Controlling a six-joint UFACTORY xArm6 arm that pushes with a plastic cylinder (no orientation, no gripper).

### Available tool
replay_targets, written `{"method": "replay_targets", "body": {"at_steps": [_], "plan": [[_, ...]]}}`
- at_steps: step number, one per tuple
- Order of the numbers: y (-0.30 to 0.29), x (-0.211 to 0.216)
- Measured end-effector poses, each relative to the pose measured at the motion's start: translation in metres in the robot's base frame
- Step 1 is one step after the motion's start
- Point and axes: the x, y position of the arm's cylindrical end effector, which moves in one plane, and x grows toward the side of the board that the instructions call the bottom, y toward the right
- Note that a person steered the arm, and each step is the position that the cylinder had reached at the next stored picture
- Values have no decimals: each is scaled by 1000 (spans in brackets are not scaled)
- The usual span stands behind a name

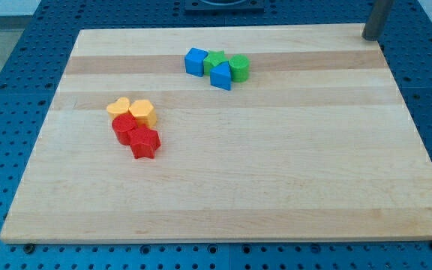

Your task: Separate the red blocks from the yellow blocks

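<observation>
A pale wooden board [231, 187] lies on a blue perforated table [21, 45] and fills most of the camera view.

Toward the view's left, a little above the middle, the four task blocks sit bunched together. The yellow heart-shaped block [118, 106] is at the cluster's upper left, with a second yellow block [143, 112], of rounded many-sided shape, touching it on the right. Directly below them and touching is a red round block [124, 128]; the red star-shaped block [145, 142] presses against that one's lower right. Red and yellow are thus in contact, not apart.

Near the view's top centre, a second group stands well apart from the first: a blue cube [195, 61], a green star-shaped block [215, 59], a blue wedge-like block [220, 76] and a green cylinder [239, 67], all packed close.

At the view's top right corner, my tip [370, 37] rests at the board's far edge, far from every block. The rod carries no pincer, so there is no opening to report.
</observation>
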Motion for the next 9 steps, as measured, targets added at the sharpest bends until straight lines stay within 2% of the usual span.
{"method": "replay_targets", "body": {"at_steps": [1, 2, 4, 5, 7, 9], "plan": [[-1, 27], [-26, 77], [-108, 180], [-156, 215], [-256, 210], [-359, 121]]}}
